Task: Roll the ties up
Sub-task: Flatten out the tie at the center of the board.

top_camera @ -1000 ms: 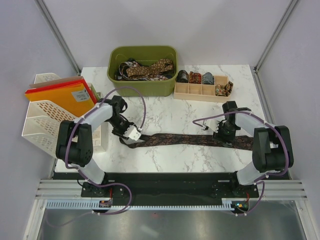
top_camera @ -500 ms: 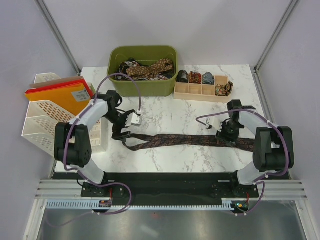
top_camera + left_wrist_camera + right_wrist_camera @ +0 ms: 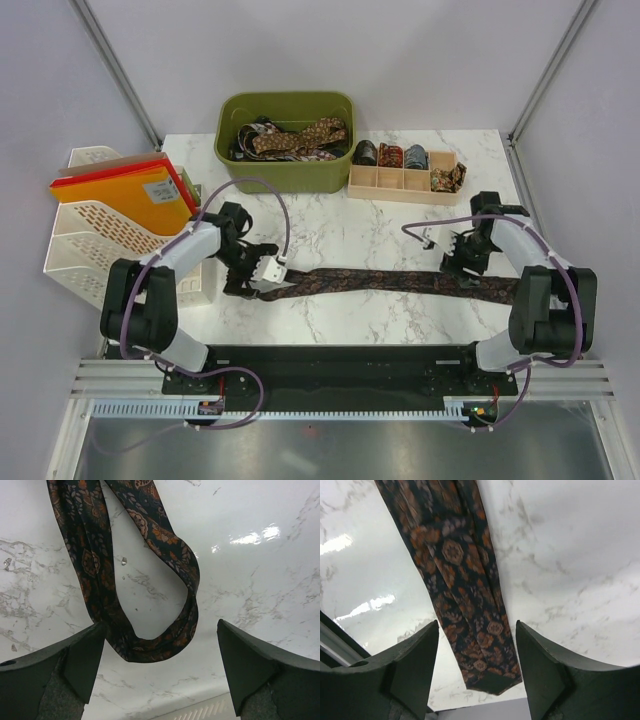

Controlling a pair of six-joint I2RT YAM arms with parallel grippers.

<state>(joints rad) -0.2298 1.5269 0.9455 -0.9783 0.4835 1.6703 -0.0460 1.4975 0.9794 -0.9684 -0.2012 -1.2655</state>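
Note:
A dark tie (image 3: 380, 280) with an orange print lies stretched left to right across the marble table. Its left end is folded back into a loop (image 3: 187, 580). My left gripper (image 3: 262, 275) hovers just over that loop, jaws wide open (image 3: 160, 625), nothing between them. My right gripper (image 3: 462, 262) stands open over the tie's wide end (image 3: 465, 580), one finger on either side of the fabric (image 3: 477, 622), not pinching it. The pointed tip of the tie (image 3: 492, 680) lies just past the fingers.
A green bin (image 3: 285, 175) at the back holds several loose ties. Beside it, a wooden compartment tray (image 3: 400, 192) holds rolled ties (image 3: 390, 155). A white basket (image 3: 95, 225) with coloured folders stands at the left table edge.
The left gripper opened wide, letting go of the tie's folded end, lifted away and came back over the loop. The right gripper slid right along the tie toward its wide end.

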